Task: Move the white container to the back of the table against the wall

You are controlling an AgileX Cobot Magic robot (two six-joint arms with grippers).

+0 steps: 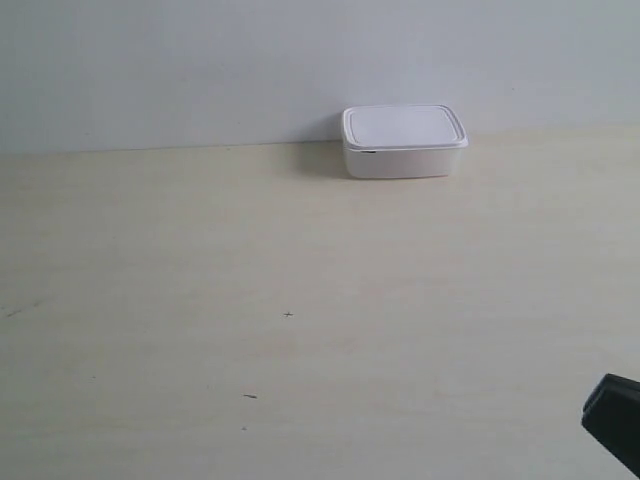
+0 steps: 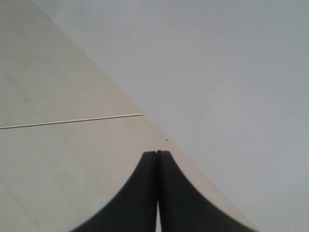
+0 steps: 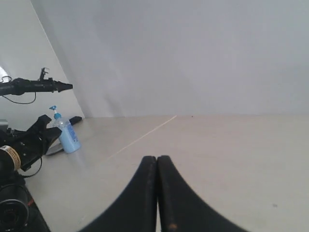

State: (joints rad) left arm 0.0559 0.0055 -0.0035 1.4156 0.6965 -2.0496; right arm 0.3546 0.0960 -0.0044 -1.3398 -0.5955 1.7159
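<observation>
The white container [image 1: 403, 141], a shallow lidded box, rests on the table [image 1: 300, 300] at its back edge, touching the pale wall [image 1: 200, 70]. A black piece of the arm at the exterior view's right [image 1: 615, 420] shows in the bottom corner, far from the container. My left gripper [image 2: 157, 153] is shut with nothing between its fingers, over bare tabletop near the wall. My right gripper [image 3: 157, 158] is likewise shut and empty above the table. Neither wrist view shows the container.
In the right wrist view a blue pump bottle [image 3: 66, 133] stands far off beside black equipment [image 3: 24, 145] and a black boom [image 3: 34, 86]. A seam line [image 2: 72, 120] crosses the tabletop. Tiny dark marks [image 1: 288, 314] dot the table.
</observation>
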